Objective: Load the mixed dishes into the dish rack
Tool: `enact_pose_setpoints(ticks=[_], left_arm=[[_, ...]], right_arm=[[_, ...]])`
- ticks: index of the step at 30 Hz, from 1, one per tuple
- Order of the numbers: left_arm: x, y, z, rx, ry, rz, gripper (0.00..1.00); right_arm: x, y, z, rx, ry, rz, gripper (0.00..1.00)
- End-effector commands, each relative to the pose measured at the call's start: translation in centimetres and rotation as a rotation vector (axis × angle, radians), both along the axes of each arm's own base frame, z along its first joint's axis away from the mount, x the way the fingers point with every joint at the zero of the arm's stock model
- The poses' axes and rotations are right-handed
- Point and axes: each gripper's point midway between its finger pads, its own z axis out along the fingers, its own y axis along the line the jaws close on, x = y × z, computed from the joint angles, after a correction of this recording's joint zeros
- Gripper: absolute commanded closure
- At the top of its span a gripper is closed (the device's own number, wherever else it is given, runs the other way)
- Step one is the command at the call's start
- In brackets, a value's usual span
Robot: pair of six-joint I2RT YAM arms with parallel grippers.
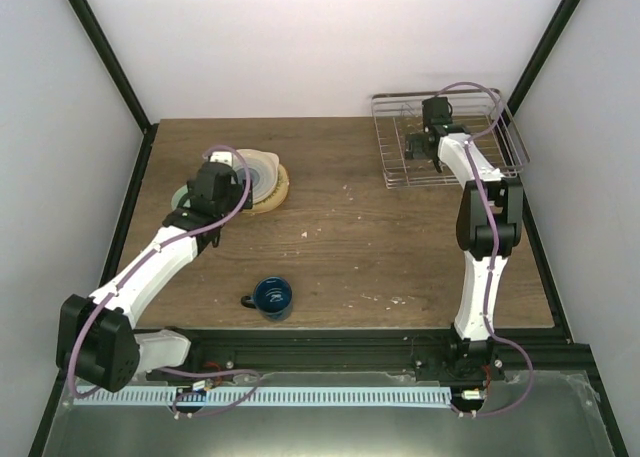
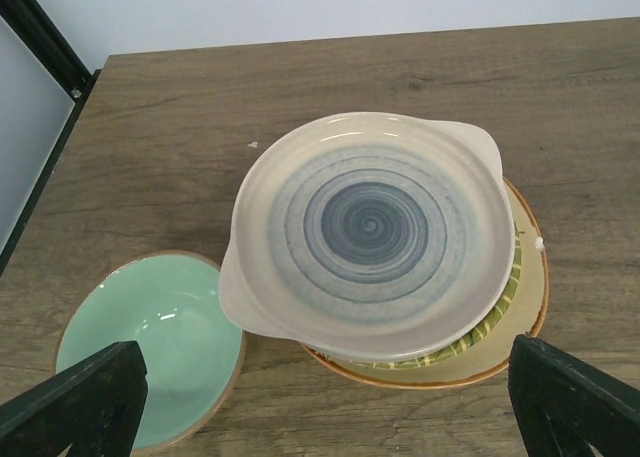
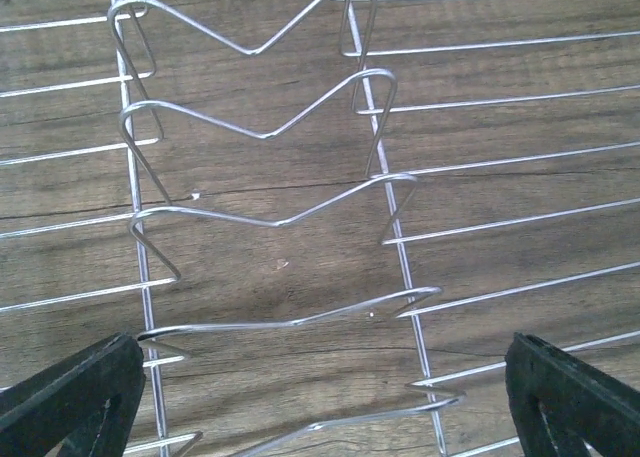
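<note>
A cream plate with teal rings (image 2: 370, 232) tops a stack on a lime green plate (image 2: 500, 312) and a tan plate (image 2: 530, 277) at the table's far left (image 1: 262, 177). A pale mint bowl (image 2: 150, 342) sits left of the stack. My left gripper (image 2: 320, 417) is open and empty, hovering just near of the stack (image 1: 215, 192). A dark blue mug (image 1: 271, 297) stands near the front edge. My right gripper (image 3: 320, 407) is open and empty above the silver wire dish rack (image 3: 270, 217) at the far right (image 1: 395, 157). The tan plate shows at the bottom of the stack.
Black frame posts run along the table's left and right sides (image 1: 130, 207). White walls close in the back and sides. Bare wood (image 1: 380, 247) lies between the stack and the rack.
</note>
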Motion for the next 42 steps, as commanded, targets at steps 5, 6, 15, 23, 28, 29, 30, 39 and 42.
enact_pose_setpoints(ticks=[5,6,15,23,28,29,30,39,42], left_arm=[[0.8,-0.5,0.7,-0.006,-0.014,-0.01,0.0],[0.8,-0.5,0.7,-0.008,-0.015,-0.009,0.0],[0.8,-0.6,0.7,-0.011,-0.013,-0.014,0.0],[0.9,-0.9,0.5,-0.018,-0.007,-0.023,0.0],[0.9,-1.1,0.6,-0.025,-0.01,-0.031,0.0],[0.9,-1.1,0.6,-0.027,-0.01,-0.031,0.0],[0.9,-1.1,0.6,-0.028,-0.01,-0.032,0.0],[0.7,-1.2,0.8,-0.035,-0.012,-0.041,0.0],[0.6,-1.2,1.0,-0.042,-0.015,-0.044,0.0]], right_arm=[[-0.5,0.4,-1.7,0.047,0.043,0.028,0.0],[-0.9,0.4,-2.1,0.051,0.055,0.025,0.0],[-4.3,0.7,-4.1,0.114,0.123,-0.002,0.0],[-7.2,2.0,-3.4,0.205,0.129,-0.015,0.0],[-9.4,3.2,-2.8,0.19,0.132,-0.015,0.0],[-9.8,3.5,-2.8,0.185,0.136,-0.012,0.0],[-10.3,4.2,-2.7,0.182,0.139,-0.005,0.0],[-14.8,9.0,-3.8,0.174,0.173,0.044,0.0],[-16.3,10.1,-4.5,0.162,0.194,0.055,0.0]])
